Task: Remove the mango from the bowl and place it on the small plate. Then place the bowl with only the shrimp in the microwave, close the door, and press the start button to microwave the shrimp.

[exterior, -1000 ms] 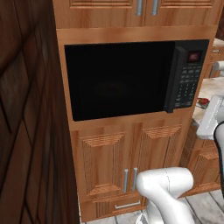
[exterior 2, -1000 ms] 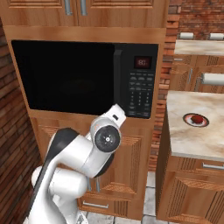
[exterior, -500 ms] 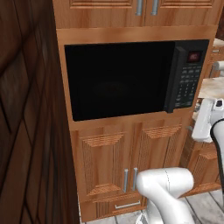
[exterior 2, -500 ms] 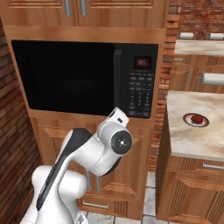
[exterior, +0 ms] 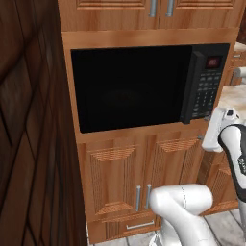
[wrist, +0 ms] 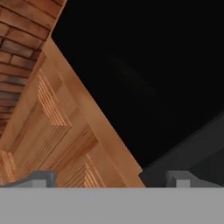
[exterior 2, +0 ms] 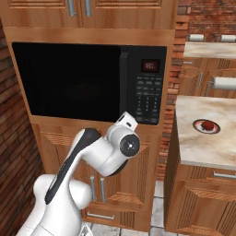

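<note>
The large black built-in microwave [exterior 2: 90, 80] is shown set into wooden cabinetry. The small dark red mango [exterior 2: 208, 124] is seen resting on the small red-rimmed plate [exterior 2: 206, 126] on the marbled worktop [exterior 2: 203, 143]. The end effector [wrist: 111, 178] is held with fingers wide apart, empty. The mango is judged light, smooth and prone to rolling.

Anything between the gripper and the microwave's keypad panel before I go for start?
Nothing visible. The gripper, open, faces the microwave and the cabinet below it. The keypad panel on the microwave's right side has nothing in front of it.
</note>
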Robot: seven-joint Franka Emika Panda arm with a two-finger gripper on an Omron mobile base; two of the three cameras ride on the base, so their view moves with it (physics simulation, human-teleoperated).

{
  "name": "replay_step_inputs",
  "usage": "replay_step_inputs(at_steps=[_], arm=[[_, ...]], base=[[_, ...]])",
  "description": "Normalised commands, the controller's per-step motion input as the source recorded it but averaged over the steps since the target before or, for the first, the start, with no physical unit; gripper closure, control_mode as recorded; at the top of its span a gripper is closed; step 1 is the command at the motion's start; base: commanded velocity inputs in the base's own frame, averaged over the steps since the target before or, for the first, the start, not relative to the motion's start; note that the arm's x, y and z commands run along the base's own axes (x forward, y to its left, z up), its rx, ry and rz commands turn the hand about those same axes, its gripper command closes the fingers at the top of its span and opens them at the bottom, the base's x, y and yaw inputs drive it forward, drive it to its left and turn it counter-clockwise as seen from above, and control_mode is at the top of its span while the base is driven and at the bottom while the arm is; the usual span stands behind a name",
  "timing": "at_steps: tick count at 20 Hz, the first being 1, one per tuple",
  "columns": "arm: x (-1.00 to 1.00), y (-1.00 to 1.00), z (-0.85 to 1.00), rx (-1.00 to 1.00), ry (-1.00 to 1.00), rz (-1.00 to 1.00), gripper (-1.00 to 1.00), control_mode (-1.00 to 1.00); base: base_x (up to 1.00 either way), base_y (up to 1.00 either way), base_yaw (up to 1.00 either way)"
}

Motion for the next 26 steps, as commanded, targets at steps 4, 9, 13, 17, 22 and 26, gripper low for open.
replay_step_inputs(at_steps=[4, 9, 13, 17, 22, 26], arm=[[0.42, -0.18, -0.16, 0.0, 0.0, 0.0, -1.0, -1.0], [0.24, -0.39, -0.14, 0.01, 0.0, 0.0, -1.0, -1.0], [0.26, -0.19, -0.16, 0.0, 0.0, 0.0, -1.0, -1.0], [0.34, -0.03, -0.21, 0.0, 0.0, 0.0, -1.0, -1.0], [0.4, 0.0, -0.2, 0.0, 0.0, 0.0, -1.0, -1.0], [0.45, -0.01, -0.23, 0.0, 0.0, 0.0, -1.0, -1.0]], base=[[0.0, 0.0, 0.0], [0.0, 0.0, 0.0], [0.0, 0.0, 0.0], [0.0, 0.0, 0.0], [0.0, 0.0, 0.0], [0.0, 0.0, 0.0]])
